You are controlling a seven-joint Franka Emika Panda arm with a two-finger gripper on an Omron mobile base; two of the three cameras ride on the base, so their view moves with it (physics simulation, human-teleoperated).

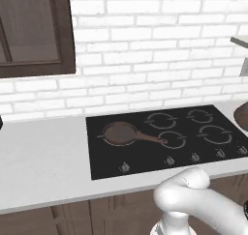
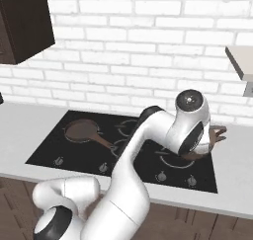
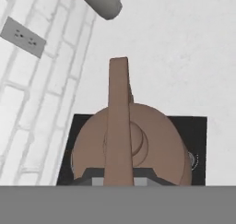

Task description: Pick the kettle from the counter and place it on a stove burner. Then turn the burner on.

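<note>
The copper-brown kettle (image 3: 152, 140) sits right under the hand, its arched handle (image 3: 118, 103) running up the middle of the hand view. My gripper (image 3: 119, 179) is shut on that handle, the dark fingertips (image 3: 94, 178) just showing at either side. Beneath the kettle lies the black cooktop's corner (image 3: 198, 126), with pale counter (image 3: 184, 57) beyond. In the right base view the kettle (image 2: 213, 139) peeks out behind the hand, over the right-hand stove burner (image 2: 170, 160). In the left base view the kettle (image 1: 241, 116) is cut by the right edge, beside the right burners (image 1: 215, 134). No burner glows red.
A brown frying pan (image 1: 120, 133) rests on the left burner, its long handle reaching the middle burner (image 1: 173, 139). Control knobs (image 1: 169, 160) line the cooktop's front. A wall outlet (image 3: 23, 36) and a grey object (image 3: 102, 2) lie beyond the kettle. A shelf (image 2: 240, 61) juts out at right.
</note>
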